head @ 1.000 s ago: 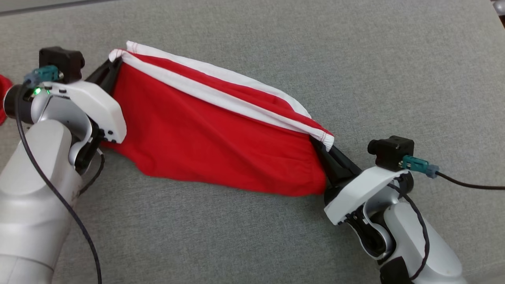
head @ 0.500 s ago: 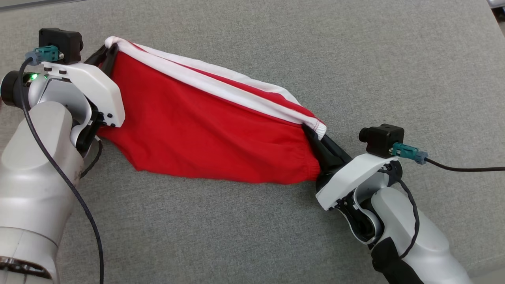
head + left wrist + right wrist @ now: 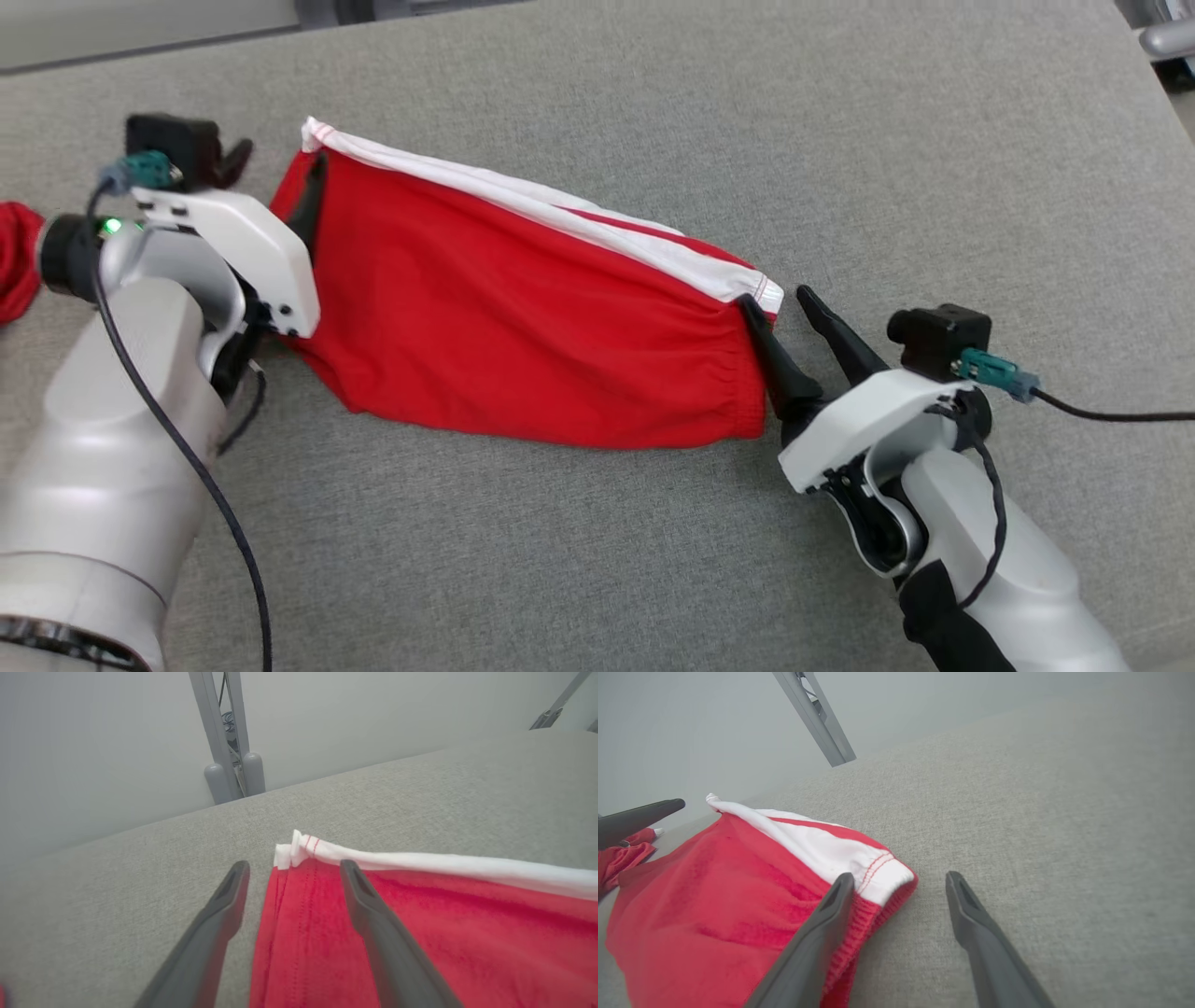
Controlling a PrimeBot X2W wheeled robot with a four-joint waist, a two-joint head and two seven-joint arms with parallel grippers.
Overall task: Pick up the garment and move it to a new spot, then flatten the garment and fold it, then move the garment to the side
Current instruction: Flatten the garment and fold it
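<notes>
At far left another red cloth [image 3: 14, 261] is cut off by the edge; beside it my left gripper [image 3: 275, 177] stands spread astride the white-trimmed corner of the garment [image 3: 523, 317], one finger over red fabric, one over the grey pad [image 3: 653, 560], my wrist [image 3: 243, 252] hiding the hem below. The garment lies stretched across the pad, and at its right end my right gripper [image 3: 777, 299] is spread too, gripping nothing, one finger at the gathered hem, the other over bare pad.
</notes>
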